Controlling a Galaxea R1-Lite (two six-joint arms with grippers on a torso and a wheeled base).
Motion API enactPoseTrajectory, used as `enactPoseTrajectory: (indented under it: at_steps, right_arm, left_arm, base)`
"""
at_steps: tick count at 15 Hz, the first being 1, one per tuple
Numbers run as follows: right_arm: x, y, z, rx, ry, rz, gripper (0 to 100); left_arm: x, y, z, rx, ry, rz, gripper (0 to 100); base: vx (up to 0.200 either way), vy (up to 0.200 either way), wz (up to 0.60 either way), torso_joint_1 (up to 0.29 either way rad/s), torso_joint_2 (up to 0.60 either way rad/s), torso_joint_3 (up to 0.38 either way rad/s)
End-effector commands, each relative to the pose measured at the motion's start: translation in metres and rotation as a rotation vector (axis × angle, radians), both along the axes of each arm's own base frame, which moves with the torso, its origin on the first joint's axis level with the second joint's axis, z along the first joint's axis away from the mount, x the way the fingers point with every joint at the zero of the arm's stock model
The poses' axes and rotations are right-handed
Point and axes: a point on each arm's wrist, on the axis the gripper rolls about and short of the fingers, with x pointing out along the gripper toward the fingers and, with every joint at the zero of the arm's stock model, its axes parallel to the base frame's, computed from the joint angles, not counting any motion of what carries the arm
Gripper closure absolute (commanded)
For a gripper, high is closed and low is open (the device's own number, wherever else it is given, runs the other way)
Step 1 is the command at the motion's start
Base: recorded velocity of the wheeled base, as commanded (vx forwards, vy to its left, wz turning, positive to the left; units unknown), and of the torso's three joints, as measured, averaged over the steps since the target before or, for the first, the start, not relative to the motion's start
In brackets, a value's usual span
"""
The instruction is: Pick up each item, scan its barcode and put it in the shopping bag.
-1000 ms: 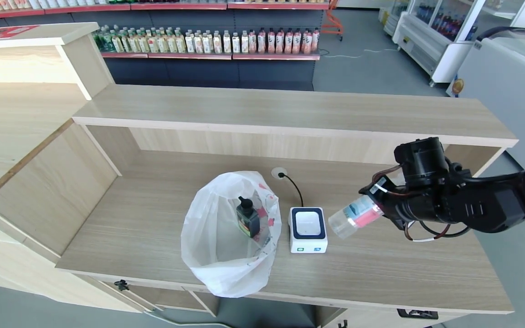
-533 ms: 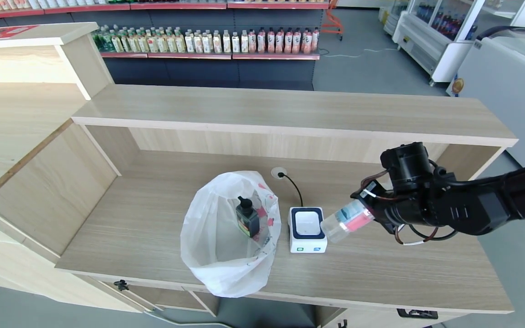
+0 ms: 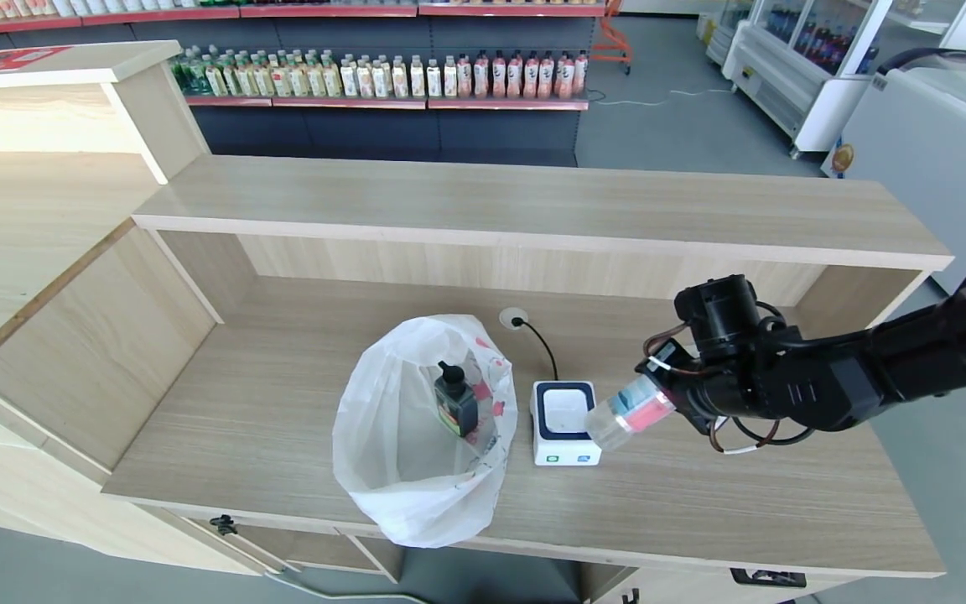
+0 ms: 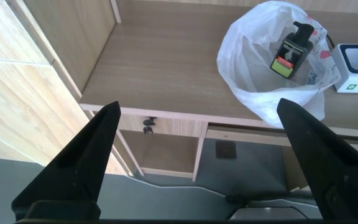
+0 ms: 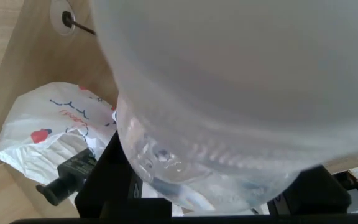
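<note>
A big wooden table (image 3: 701, 503) is seen across the middle and bottom of the head view. On it, a little left of the middle, a white shopping bag (image 3: 391, 470) is stood up with its mouth open. Just to the right of the bag, a small white scanner (image 3: 565, 422) with a dark frame around its top is set flat on the table.

From the right side of the head view, the right pincer (image 3: 674, 396) is held out over the table. It is closed around one end of a clear bottle (image 3: 627, 413) with a pink and blue label. The bottle is tilted, and its free end hangs over the right edge of the scanner without touching it, as far as can be told.

A black pump bottle (image 3: 455, 403) is seen inside the bag, standing up. A thin black cable (image 3: 543, 346) runs from the scanner to a round hole in the table behind it.

In the left wrist view, the left pincer (image 4: 197, 162) is held wide open with nothing in it, off the front edge of the table.

It looks like one item is done, since the black pump bottle is already in the bag. The clear bottle seems to be at the scanning step. After a good scan, it is yet to be carried left and dropped into the bag.
</note>
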Motion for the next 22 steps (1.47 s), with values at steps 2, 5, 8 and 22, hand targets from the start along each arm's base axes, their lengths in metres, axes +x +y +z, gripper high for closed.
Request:
enactPoseTrajectory:
  at_steps: [2, 5, 8, 22]
  right_arm:
    - [0.008, 0.009, -0.005, 0.004, -0.001, 0.013, 100]
    - [0.014, 0.022, -0.007, 0.02, -0.008, 0.026, 100]
    - [0.023, 0.034, -0.015, 0.005, -0.015, 0.025, 100]
    - [0.035, 0.042, -0.011, -0.004, -0.055, 0.004, 100]
  left_arm:
    - [0.0, 0.0, 0.0, 0.0, 0.0, 0.0, 0]
    - [0.0, 0.0, 0.0, 0.0, 0.0, 0.0, 0]
    - [0.0, 0.0, 0.0, 0.0, 0.0, 0.0, 0]
    - [0.0, 0.0, 0.0, -0.001, 0.0, 0.0, 0]
  base:
    - [0.0, 0.0, 0.0, 0.0, 0.0, 0.0]
    - [0.0, 0.0, 0.0, 0.0, 0.0, 0.0]
    - [0.0, 0.0, 0.0, 0.0, 0.0, 0.0]
    - [0.0, 0.0, 0.0, 0.0, 0.0, 0.0]
